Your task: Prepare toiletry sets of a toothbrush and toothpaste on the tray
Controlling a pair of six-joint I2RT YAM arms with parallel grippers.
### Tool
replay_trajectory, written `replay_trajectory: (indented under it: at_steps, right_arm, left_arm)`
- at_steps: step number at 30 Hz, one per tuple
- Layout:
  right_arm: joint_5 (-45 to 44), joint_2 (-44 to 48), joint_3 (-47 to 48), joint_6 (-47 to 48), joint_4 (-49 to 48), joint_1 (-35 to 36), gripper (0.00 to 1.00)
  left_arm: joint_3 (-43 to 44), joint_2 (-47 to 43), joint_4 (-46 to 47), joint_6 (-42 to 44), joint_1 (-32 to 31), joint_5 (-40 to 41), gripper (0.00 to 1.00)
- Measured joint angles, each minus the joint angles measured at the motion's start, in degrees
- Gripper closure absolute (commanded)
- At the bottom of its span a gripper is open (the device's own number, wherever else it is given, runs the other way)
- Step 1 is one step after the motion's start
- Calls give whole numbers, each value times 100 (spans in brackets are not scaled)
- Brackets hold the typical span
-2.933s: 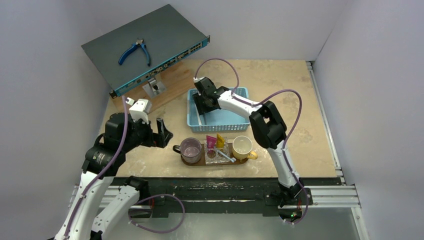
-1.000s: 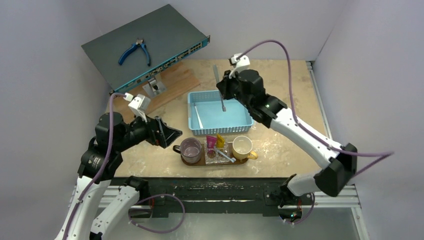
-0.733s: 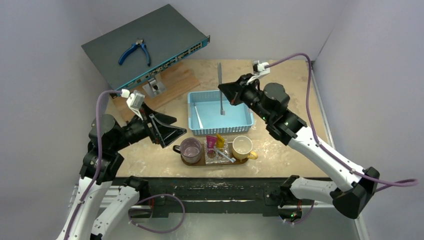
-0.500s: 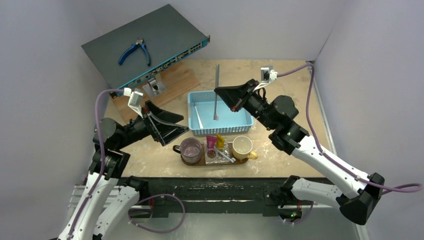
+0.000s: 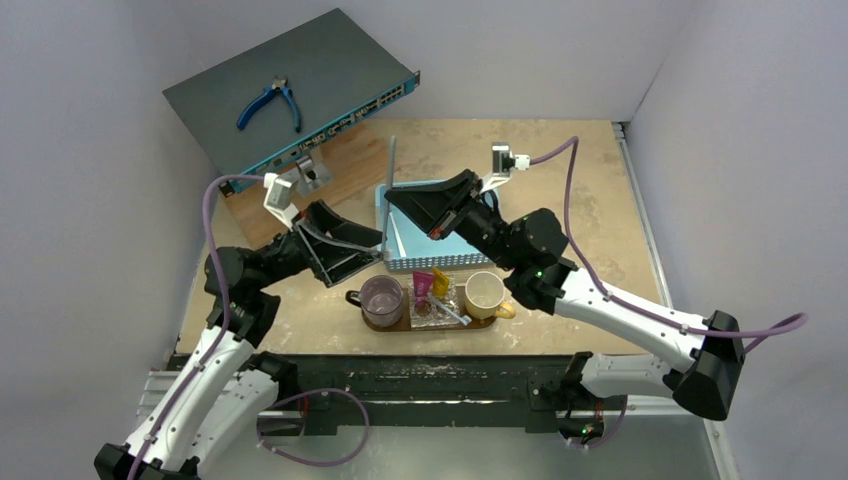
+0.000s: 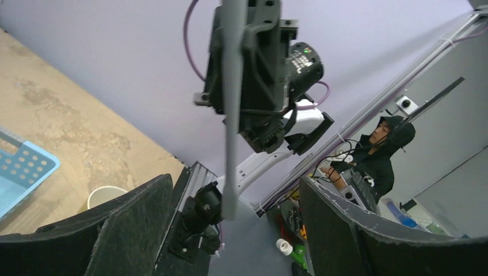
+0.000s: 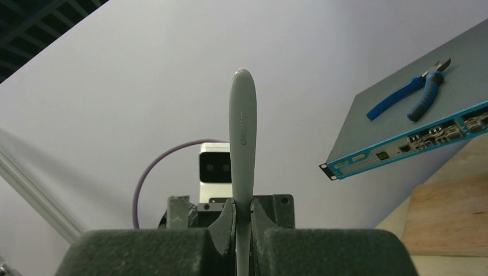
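While the right fingers (image 5: 425, 205) stayed clamped on it, the grey toothbrush (image 5: 389, 170) stood upright in the air over the far left corner of the blue basket (image 5: 445, 258). Half a second before, it had been above the basket's middle, so it had travelled leftward. The left arm had reached out to meet it, and the left fingers (image 5: 350, 228) were spread wide and held nothing. In the left wrist view the toothbrush (image 6: 230, 115) stood in the gap between those fingers (image 6: 115, 224), touching neither. From the right wrist its rounded end rose straight up out of the pinched fingers (image 7: 221, 224).

Below, near the front of the surface, the tray (image 5: 405, 327) carried a pink toothpaste (image 5: 423, 283) and a yellow one (image 5: 440, 280), a second brush (image 5: 452, 313), a purple cup (image 5: 382, 298) and a cream mug (image 5: 484, 293). Nothing stood between the raised toothbrush and the left fingers. At the far left a grey network switch (image 5: 320, 70) leaned, with blue pliers (image 5: 270, 103) on top.
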State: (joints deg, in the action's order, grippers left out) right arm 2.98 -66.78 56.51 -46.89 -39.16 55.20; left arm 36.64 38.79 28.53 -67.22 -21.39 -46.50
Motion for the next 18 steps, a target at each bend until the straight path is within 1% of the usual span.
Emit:
replay_trajectory:
  at_steps: [4, 9, 14, 18]
  right_arm:
    - [0, -232, 0, -87, -170, 151, 100]
    - [-2, -361, 72, -116, -321, 291, 100]
    - [-39, -437, 153, -109, -549, 409, 100]
    - [-48, -442, 175, -94, -649, 485, 100]
  left_arm:
    - [0, -199, 210, -120, -17, -15, 33]
    - [0, -330, 356, -142, -42, -155, 39]
    - [-2, -334, 356, -227, -52, -238, 43]
    - [-68, -393, 350, -245, -57, -289, 51]
